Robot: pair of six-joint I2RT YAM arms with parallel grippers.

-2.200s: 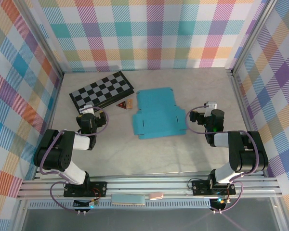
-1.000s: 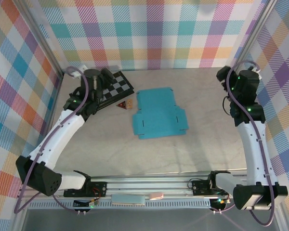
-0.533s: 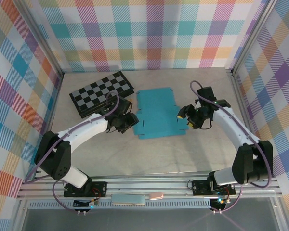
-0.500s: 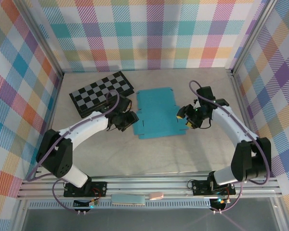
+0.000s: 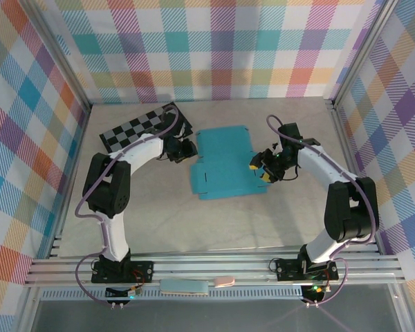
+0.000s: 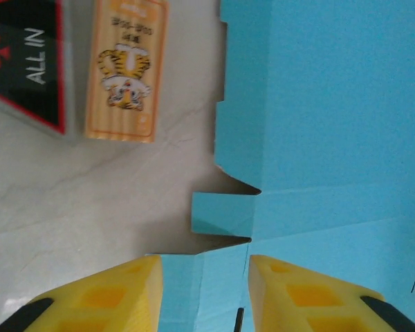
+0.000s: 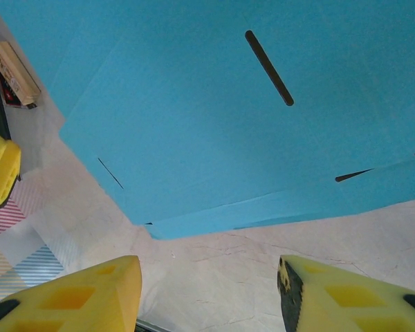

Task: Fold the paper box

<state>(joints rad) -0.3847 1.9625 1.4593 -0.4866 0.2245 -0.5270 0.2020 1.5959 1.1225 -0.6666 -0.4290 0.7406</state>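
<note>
The desk (image 5: 214, 221) was a pale, marble-veined surface. Walls (image 5: 214, 48) of pastel plaid cloth shut it in on three sides, and an aluminium rail (image 5: 214, 266) ran across its near edge. The paper box (image 5: 225, 162) lay flat on the desk as an unfolded turquoise die-cut sheet with notched flaps and thin dark slits.

Beyond the box's far-left corner sat a black-and-grey checkerboard (image 5: 135, 128), its right end covered by the left arm. Just left of the box's left edge lay a small tan card with a tiger (image 6: 126, 69). Beside it, farther from the box, was a black card lettered "ALL IN" (image 6: 28, 62), cut off by the picture's border.

The left fingers (image 6: 104, 297), yellow, were poised at the box's left edge. They were parted and released, grasping nothing, and the notched flap showed through the gap. Their tips were in view in the wrist view, held above the sheet without touching it.

The right fingers (image 7: 76, 290) stood at the box's right edge, spread wide and released. Bare desk lay between them, just clear of the sheet's border, and their tips were likewise in view.
</note>
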